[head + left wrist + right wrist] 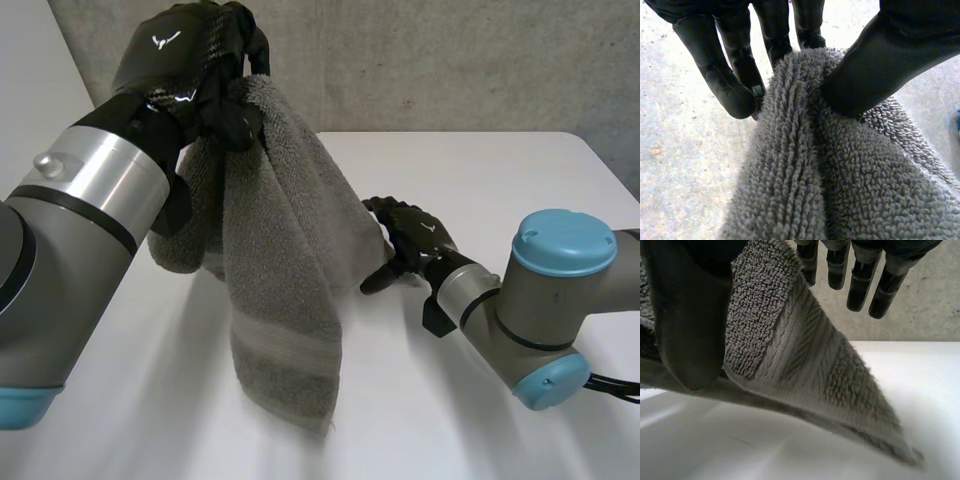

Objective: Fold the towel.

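Note:
A grey terry towel (285, 250) hangs from my left hand (175, 60), which is raised high over the table's left side. Its lower hem reaches down to the white table (480, 170). In the left wrist view the thumb (890, 55) and fingers (715, 70) pinch the bunched top of the towel (840, 190). My right hand (415, 240) is low over the table at the towel's right edge. There a banded corner of the towel (805, 365) lies between its thumb (685, 315) and its straight fingers (860, 285), which stand apart from the cloth.
A grey textured wall (450, 60) runs behind the table. The table's rounded back right corner (590, 145) is near my right arm (545, 310). Bare white tabletop lies in front of the hanging towel and behind my right hand.

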### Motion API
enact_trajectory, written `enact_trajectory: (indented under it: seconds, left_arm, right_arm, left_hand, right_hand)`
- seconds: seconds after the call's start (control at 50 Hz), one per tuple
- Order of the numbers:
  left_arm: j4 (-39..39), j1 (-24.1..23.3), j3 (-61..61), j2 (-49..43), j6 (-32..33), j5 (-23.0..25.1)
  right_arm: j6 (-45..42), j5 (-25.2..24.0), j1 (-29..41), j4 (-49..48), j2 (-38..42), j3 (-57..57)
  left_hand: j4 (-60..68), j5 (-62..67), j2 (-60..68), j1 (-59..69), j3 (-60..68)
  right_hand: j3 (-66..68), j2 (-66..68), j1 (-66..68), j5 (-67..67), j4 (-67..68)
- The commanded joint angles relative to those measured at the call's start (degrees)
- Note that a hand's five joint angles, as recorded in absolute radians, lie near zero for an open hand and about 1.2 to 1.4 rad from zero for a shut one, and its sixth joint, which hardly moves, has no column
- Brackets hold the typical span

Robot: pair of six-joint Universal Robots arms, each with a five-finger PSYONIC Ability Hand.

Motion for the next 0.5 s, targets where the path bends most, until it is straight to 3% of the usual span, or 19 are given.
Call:
enact_trajectory:
  seconds: [0.02,0.04,0.06,0.08,0.1,0.2,0.28,0.36,0.5]
  left_arm:
    - [0.0,0.1,-1.6,0.7,-2.2,0.2]
    - [0.0,0.1,-1.6,0.7,-2.2,0.2]
    - [0.0,0.2,-1.7,0.7,-2.2,0.1]
    - [0.0,0.2,-1.7,0.7,-2.2,0.1]
    - [0.0,0.5,-1.6,0.6,-2.2,0.1]
    - [0.0,1.3,-1.6,0.3,-1.9,0.2]
    - [-0.1,3.8,-1.6,-0.2,-1.6,0.4]
    - [-0.1,6.5,-1.6,-0.4,-1.6,1.0]
    - [0.0,7.7,-2.3,-2.3,-1.8,5.4]
  right_arm:
    - [-0.3,0.1,2.6,-4.1,3.6,-1.6]
    - [-0.3,0.1,2.6,-4.1,3.6,-1.6]
    - [-0.3,0.3,2.7,-4.0,3.8,-2.0]
    - [-0.3,0.3,2.7,-4.0,3.8,-2.0]
    - [-0.4,0.0,2.6,-3.9,3.7,-2.2]
    - [-1.0,-0.9,1.4,-3.4,1.4,-2.6]
    - [-3.4,-4.6,-4.4,-1.8,-6.5,-2.9]
    - [-9.4,-9.8,-9.6,5.1,-15.8,-3.7]
    - [-17.4,-13.5,-11.1,14.7,-25.1,-6.5]
  left_hand:
    - [-10.5,-22.7,-14.5,-8.3,-12.0]
    - [-10.5,-22.7,-14.5,-8.3,-12.0]
    - [-10.5,-22.7,-14.5,-8.3,-12.0]
    - [-10.5,-22.7,-14.5,-8.3,-12.0]
    - [-10.5,-22.7,-14.5,-8.3,-12.0]
    - [-10.5,-22.7,-14.5,-8.3,-12.0]
    - [-10.5,-22.7,-14.5,-8.3,-12.0]
    - [-10.5,-22.7,-14.5,-8.3,-12.0]
    - [-10.5,-22.7,-14.5,-8.3,-12.0]
  right_hand:
    - [22.4,22.5,24.3,25.8,22.3]
    - [22.6,22.6,24.5,26.0,22.5]
    - [44.7,44.8,46.7,48.1,44.6]
    - [44.9,45.0,46.9,48.3,44.8]
    - [65.2,65.3,67.1,68.6,65.1]
    - [65.4,65.5,67.3,68.8,65.3]
    - [65.4,65.5,67.3,68.8,65.3]
    - [65.4,65.5,67.3,68.8,65.3]
    - [65.4,65.5,67.3,68.8,65.3]
